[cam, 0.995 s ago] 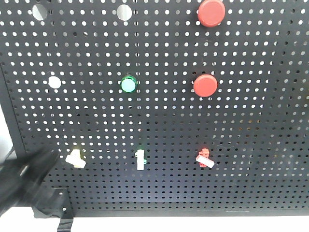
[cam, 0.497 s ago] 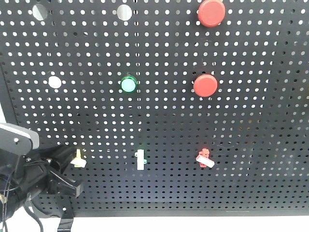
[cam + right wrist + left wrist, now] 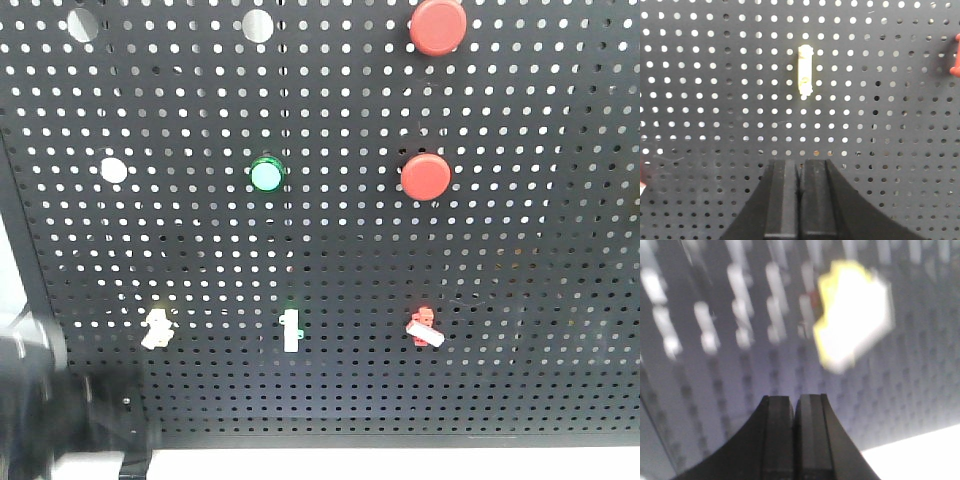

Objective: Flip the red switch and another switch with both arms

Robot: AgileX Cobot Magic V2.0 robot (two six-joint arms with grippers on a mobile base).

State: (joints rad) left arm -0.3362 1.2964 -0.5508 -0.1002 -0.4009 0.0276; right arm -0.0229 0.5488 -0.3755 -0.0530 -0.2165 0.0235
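Low on the black pegboard (image 3: 520,290), the red switch (image 3: 425,328) and the pale yellow switch (image 3: 157,328) flank a green-based toggle (image 3: 290,330), while the left pincer (image 3: 794,402), near the yellow one, and the right pincer (image 3: 799,167) both have jaws pressed together.

No legible text, label, brand or number — not on pegboard (image 3: 520,300), buttons or switches.

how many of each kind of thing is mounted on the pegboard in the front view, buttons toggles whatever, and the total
red round push buttons: 2
green round button: 1
pale round discs: 3
small toggles: 3, namely yellow-based toggle, green-based toggle, red-based toggle
total: 9
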